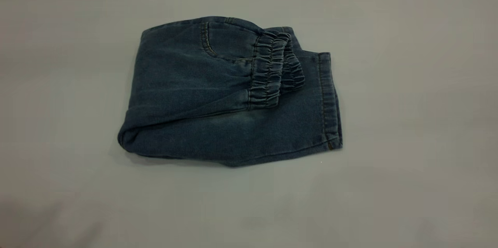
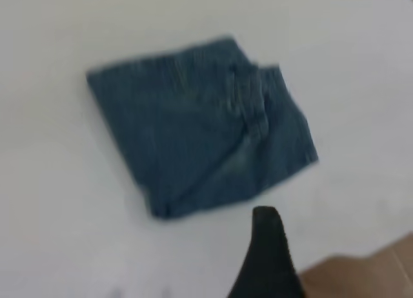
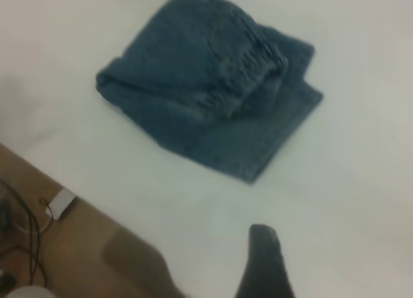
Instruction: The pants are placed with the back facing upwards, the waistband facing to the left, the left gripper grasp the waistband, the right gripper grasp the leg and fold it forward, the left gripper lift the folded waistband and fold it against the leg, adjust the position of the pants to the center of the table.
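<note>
beside folded pants (image 1: 218, 116), left claw (image 2: 266, 256) and right claw (image 3: 263, 262), both empty

1. The table (image 1: 408, 84), white and matte, fills the exterior view, its far edge running along the top.
2. The pants (image 1: 186, 96) lie folded flat near the middle, the waistband (image 1: 272, 71) doubled over onto the denim, well clear of every edge.
</note>
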Motion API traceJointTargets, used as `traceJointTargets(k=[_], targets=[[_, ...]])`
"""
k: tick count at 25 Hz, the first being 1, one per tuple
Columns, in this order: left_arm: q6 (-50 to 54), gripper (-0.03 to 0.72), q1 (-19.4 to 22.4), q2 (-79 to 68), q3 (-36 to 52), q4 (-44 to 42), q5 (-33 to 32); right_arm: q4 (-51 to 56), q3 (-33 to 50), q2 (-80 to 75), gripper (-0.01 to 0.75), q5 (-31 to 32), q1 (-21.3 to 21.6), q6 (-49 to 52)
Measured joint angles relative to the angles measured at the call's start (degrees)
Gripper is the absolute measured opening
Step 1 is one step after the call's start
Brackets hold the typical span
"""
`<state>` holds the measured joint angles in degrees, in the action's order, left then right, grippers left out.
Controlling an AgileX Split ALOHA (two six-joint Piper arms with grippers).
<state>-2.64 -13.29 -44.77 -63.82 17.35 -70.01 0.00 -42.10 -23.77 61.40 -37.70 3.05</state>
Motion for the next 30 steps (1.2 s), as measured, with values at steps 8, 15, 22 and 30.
traceJointTargets(k=[8,15,22,30], targets=[[1.2,0.483,0.0,17.4,17.9,-4.9,2.5,2.3,10.7,18.1,0.441,5.3,0.0,-2.4],[-0.2,0.483,0.0,32.2,28.6,-9.9,5.5,4.3,12.2,18.7,0.440,1.9,0.0,-5.0],[0.0,0.483,0.0,42.3,34.7,-13.1,7.2,5.3,13.2,18.6,0.440,-0.5,0.0,-4.8],[0.6,0.483,0.0,43.1,35.0,-13.5,8.3,5.5,13.2,18.6,0.437,-0.4,0.0,-4.7]])
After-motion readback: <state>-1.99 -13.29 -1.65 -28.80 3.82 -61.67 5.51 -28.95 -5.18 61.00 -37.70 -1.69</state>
